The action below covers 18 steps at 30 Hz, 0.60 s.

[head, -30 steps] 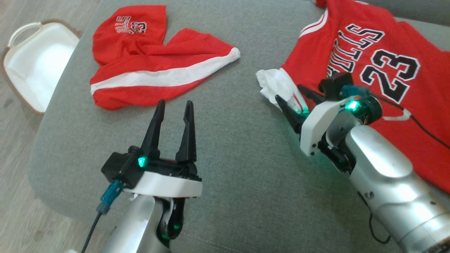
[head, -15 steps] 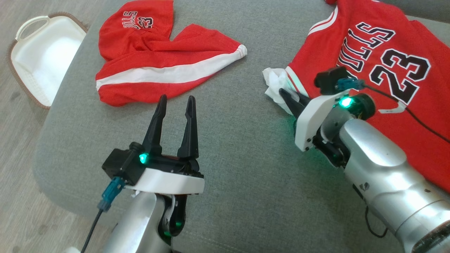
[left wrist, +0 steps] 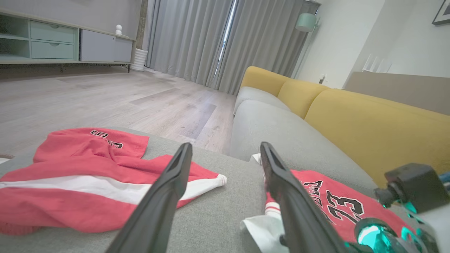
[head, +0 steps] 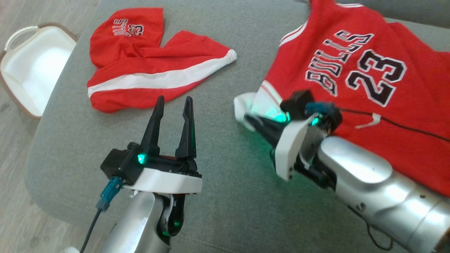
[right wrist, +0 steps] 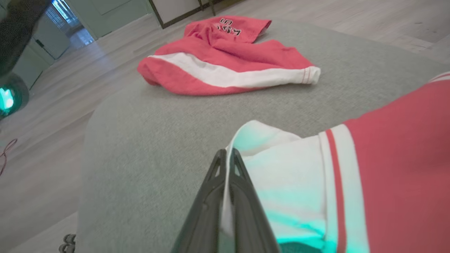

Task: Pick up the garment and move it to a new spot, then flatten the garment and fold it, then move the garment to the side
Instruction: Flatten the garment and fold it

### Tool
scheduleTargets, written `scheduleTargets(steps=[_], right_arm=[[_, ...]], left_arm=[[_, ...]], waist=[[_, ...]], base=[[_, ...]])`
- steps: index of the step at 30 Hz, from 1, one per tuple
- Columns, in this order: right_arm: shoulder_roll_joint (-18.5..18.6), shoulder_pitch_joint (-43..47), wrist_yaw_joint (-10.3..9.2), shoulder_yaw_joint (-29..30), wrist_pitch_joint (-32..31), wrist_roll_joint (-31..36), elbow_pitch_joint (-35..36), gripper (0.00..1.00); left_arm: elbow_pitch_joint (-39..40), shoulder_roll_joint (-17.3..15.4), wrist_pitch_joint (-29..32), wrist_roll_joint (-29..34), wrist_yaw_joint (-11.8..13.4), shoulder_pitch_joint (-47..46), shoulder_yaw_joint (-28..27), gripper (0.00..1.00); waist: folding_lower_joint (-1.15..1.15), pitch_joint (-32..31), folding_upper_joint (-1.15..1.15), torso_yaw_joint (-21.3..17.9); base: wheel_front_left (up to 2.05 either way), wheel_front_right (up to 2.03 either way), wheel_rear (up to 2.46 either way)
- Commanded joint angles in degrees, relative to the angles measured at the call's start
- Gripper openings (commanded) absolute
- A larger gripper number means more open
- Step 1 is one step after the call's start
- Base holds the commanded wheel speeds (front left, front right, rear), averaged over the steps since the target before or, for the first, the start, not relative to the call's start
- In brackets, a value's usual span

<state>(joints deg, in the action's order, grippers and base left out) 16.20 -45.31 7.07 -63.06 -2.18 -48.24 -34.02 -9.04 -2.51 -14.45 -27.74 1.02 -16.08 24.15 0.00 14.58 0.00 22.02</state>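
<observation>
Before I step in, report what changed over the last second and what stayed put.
The right hand shut on the white edge of the jersey and pulled that corner toward the robot's left and nearer the robot. The left hand stayed open above the cushion. The shorts and the white basket lie as before.

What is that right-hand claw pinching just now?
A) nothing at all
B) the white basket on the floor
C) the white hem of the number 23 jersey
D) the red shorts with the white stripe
C: in the right wrist view the right claw is shut tight on the white hem of the jersey, with a fold of that cloth caught in it.
</observation>
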Motion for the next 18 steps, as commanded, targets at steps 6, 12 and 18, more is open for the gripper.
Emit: scheduleTargets(steps=[6, 12, 18], right_arm=[[3.7, -0.3, 0.42, -8.2, -0.8, -2.9, 6.0, 0.0], [4.7, 1.0, 0.42, -10.2, -1.6, -2.9, 9.1, 1.0], [5.3, 2.5, 0.42, -9.7, 2.0, -2.0, 8.4, 1.0]], left_arm=[[1.0, -0.4, -0.5, 0.9, -0.3, -0.7, -2.2, 1.0], [0.1, -0.4, -0.5, 1.9, -0.8, 0.2, -3.4, 1.0], [-0.2, -0.4, -0.5, 2.8, -1.2, 1.3, -5.3, 1.0]], waist=[[0.0, -2.0, 0.0, -1.8], [0.0, -4.0, 0.0, -4.4], [0.0, -6.3, 0.0, -8.0]], base=[[0.0, 0.0, 0.0], [0.0, 0.0, 0.0], [0.0, 0.0, 0.0]])
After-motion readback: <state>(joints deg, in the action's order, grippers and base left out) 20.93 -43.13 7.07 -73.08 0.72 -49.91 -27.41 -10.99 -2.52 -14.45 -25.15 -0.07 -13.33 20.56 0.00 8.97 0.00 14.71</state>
